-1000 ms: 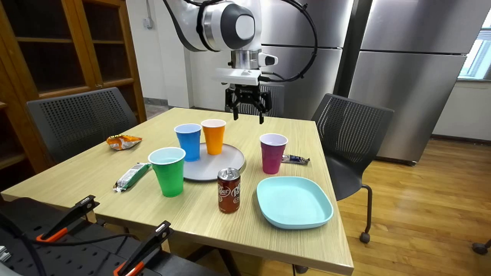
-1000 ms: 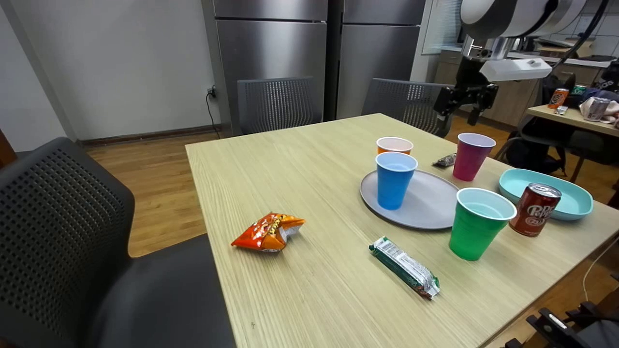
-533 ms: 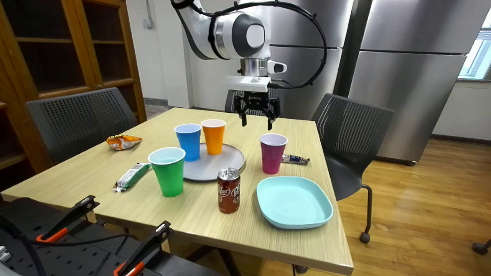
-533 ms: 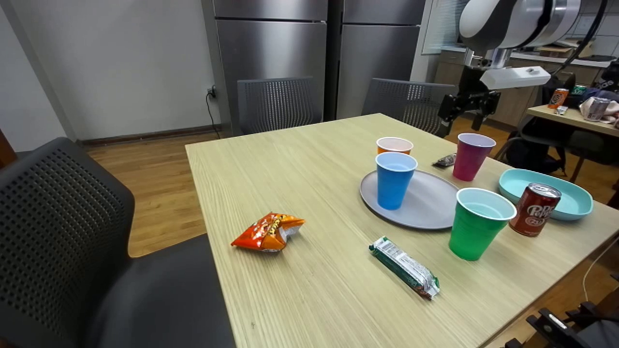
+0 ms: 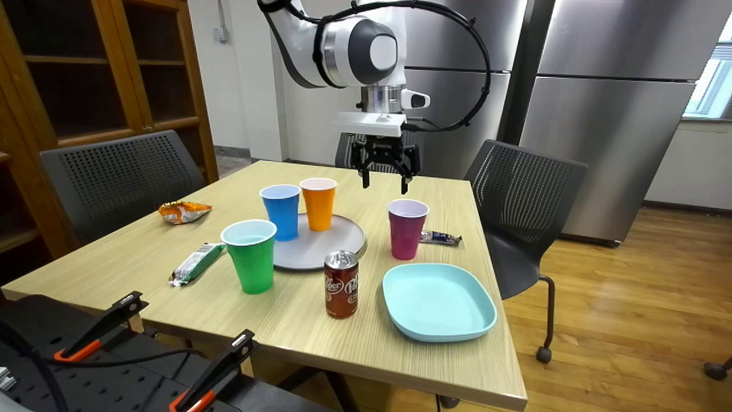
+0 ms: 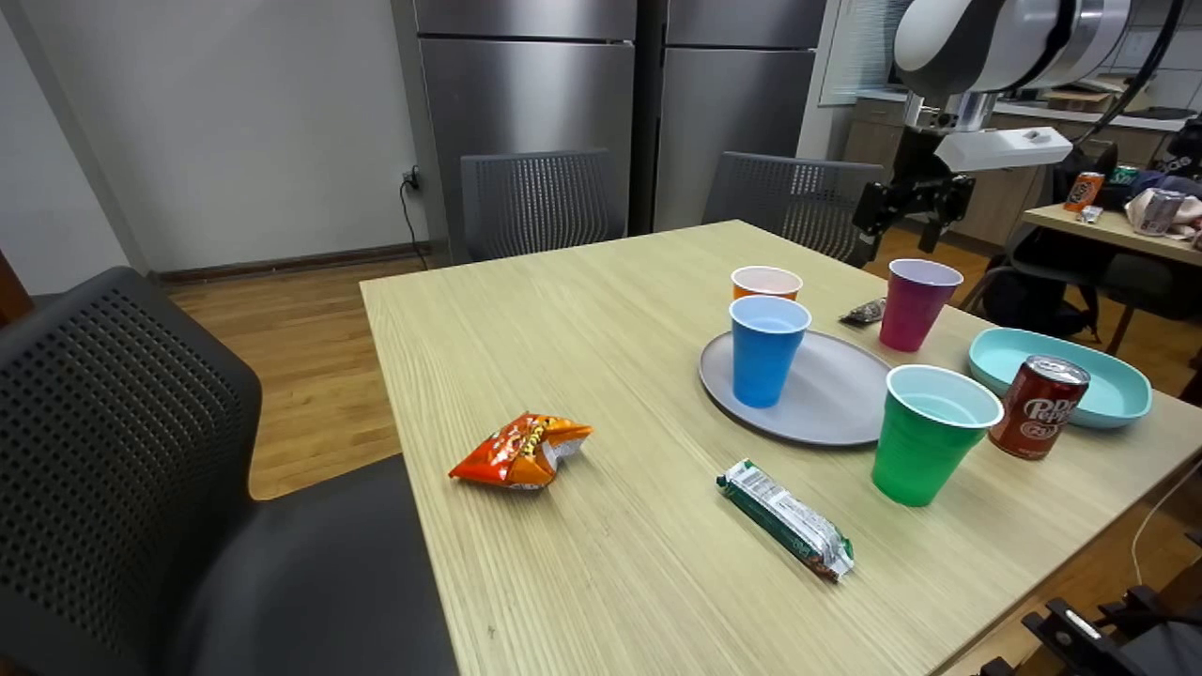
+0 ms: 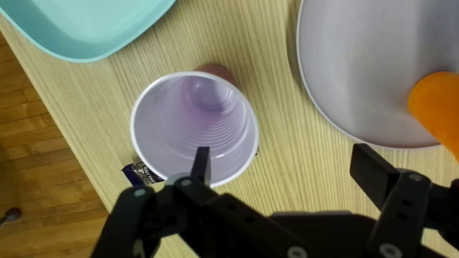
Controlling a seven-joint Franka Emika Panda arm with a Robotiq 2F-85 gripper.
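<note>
My gripper [image 5: 385,185] hangs open above the table, holding nothing. A purple cup [image 5: 406,234] with a white inside stands upright on the wood, below and closest to the gripper. In the wrist view one of the fingers [image 7: 202,166] overlaps the purple cup's near rim [image 7: 157,118], apparently from above; the other is off toward a grey plate [image 7: 344,89]. An orange cup [image 5: 318,206] and a blue cup [image 6: 765,352] stand on that plate. A small dark-wrapped snack [image 7: 143,173] lies behind the purple cup, partly hidden by it.
Nearer the table's front are a green cup [image 5: 251,257], a soda can [image 5: 341,286] and a turquoise tray [image 5: 440,303]. A green-wrapped bar [image 6: 787,518] and an orange snack bag [image 6: 521,451] lie on the table. Chairs [image 5: 526,217] surround it.
The arm has shifted toward the right in the first exterior view and a little lower in both, bringing the gripper nearer the purple cup. It stays open; the tabletop objects have not moved.
</note>
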